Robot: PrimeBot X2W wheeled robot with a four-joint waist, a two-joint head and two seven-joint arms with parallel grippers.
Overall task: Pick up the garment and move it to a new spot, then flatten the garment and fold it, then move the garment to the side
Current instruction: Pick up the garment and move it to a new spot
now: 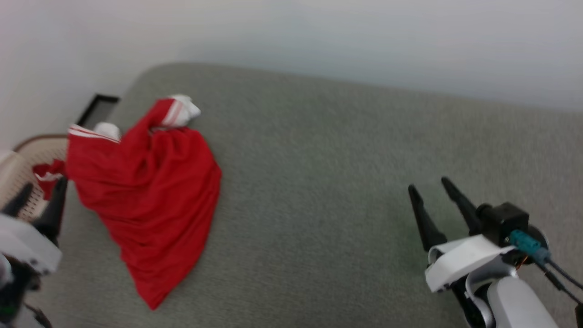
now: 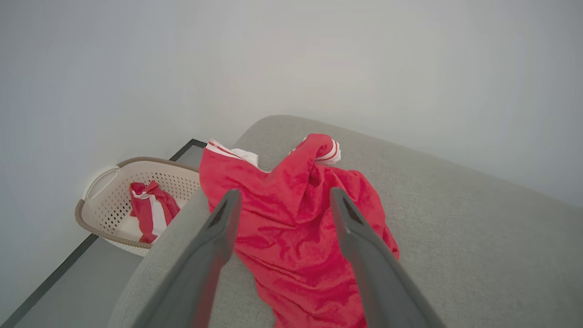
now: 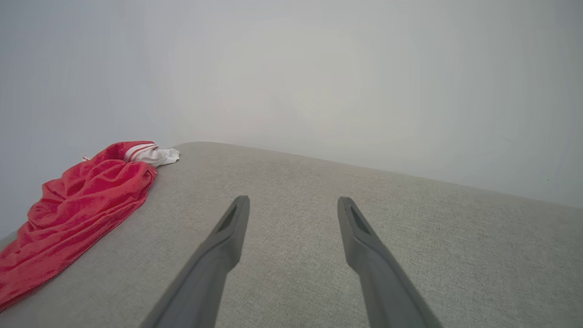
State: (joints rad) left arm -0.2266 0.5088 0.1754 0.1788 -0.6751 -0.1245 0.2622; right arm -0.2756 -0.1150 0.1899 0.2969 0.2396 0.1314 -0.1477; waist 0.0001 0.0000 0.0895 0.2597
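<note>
The garment (image 1: 150, 191), a red jersey with white ends and striped trim, lies crumpled at the left end of the grey cushioned surface (image 1: 341, 182). My left gripper (image 1: 43, 189) hovers open just off that surface's left edge, beside the garment, holding nothing. In the left wrist view the garment (image 2: 291, 228) lies past the left gripper (image 2: 282, 196), whose fingers stand apart. My right gripper (image 1: 428, 187) stands open over bare cushion at the right, far from the garment (image 3: 82, 205). The right gripper (image 3: 294, 202) has nothing between its fingers.
A cream perforated laundry basket (image 2: 102, 182) stands on the floor beyond the surface's left end, with another red-and-white cloth (image 2: 150, 209) in it. The basket (image 1: 27, 159) is partly behind my left gripper. A pale wall backs the surface.
</note>
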